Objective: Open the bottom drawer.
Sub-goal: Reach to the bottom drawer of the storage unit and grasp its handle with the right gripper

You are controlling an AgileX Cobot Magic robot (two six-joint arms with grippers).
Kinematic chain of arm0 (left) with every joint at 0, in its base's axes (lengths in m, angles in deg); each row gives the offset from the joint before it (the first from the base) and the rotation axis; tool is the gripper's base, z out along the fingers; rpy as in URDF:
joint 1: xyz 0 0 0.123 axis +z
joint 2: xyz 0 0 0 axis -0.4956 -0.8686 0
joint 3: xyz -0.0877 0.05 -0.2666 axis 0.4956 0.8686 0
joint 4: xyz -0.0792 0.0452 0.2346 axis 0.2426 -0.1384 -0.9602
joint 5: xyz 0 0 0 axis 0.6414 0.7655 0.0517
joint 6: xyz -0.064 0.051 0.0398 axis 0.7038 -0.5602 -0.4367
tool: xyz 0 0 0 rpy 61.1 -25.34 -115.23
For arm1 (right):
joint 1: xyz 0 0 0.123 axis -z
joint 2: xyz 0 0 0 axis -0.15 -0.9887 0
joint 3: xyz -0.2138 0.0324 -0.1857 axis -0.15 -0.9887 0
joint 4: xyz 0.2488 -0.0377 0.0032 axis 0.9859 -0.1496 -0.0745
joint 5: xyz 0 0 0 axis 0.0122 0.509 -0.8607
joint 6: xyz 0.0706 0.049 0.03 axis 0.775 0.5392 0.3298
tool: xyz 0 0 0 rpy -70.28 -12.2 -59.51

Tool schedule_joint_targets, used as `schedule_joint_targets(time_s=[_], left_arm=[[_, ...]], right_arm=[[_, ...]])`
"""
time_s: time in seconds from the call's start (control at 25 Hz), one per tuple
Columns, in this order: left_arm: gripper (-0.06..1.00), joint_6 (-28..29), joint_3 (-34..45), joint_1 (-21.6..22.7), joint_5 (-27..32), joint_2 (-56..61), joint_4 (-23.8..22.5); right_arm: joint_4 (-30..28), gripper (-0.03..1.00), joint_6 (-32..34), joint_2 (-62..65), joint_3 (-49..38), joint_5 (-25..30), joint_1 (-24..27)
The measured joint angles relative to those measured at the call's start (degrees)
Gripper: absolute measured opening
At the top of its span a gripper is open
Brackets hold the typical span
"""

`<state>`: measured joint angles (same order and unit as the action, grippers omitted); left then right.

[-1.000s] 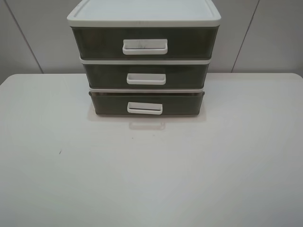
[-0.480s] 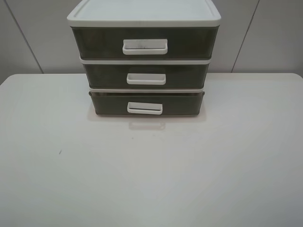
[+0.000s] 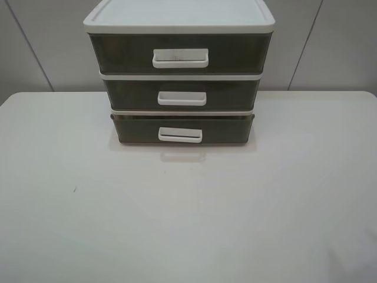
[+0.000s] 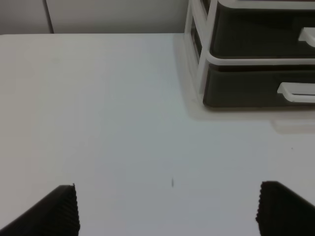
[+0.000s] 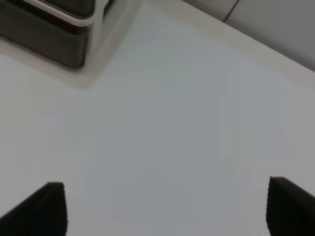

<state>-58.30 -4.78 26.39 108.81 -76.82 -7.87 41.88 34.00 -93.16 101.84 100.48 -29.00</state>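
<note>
Grey bottom drawer (image 3: 182, 127), lowest in the drawer unit (image 3: 179, 17), not yet pulled out.
Its front and white handle (image 3: 180, 135) face the arms, long axis side to side; left pincer (image 4: 170, 209) and right pincer (image 5: 167, 209) hang spread apart, empty, well short of the unit; a pull might drag the light unit across the desk (image 3: 177, 224), or catch the middle handle (image 3: 182, 98).

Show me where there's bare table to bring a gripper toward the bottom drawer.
The table in front of the bottom drawer is bare, as are the strips either side of the drawer unit. Only the back centre is occupied.
</note>
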Motion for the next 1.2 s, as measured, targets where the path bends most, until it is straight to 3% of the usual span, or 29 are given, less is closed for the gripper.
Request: schedule_joint_targets(time_s=[0.12, 0.28, 0.44, 0.76, 1.0, 1.2], left_arm=[[0.74, 0.0, 0.0, 0.0, 0.0, 0.0, 0.0], [0.74, 0.0, 0.0, 0.0, 0.0, 0.0, 0.0], [0.74, 0.0, 0.0, 0.0, 0.0, 0.0, 0.0], [0.74, 0.0, 0.0, 0.0, 0.0, 0.0, 0.0], [0.74, 0.0, 0.0, 0.0, 0.0, 0.0, 0.0], [0.74, 0.0, 0.0, 0.0, 0.0, 0.0, 0.0]], right_arm=[[0.2, 0.8, 0.3, -8.1, 0.0, -6.3, -3.7], [3.0, 0.8, 2.0, -18.9, 0.0, -18.5, -10.2], [1.8, 0.8, 2.1, -27.3, 0.0, -29.8, -15.5], [-1.1, 0.8, 0.2, -40.2, 0.0, -36.2, -20.1], [-10.2, 0.8, -0.7, -49.4, 0.0, -41.7, -22.7], [-16.1, 0.8, -0.7, -56.9, 1.2, -50.7, -25.4]])
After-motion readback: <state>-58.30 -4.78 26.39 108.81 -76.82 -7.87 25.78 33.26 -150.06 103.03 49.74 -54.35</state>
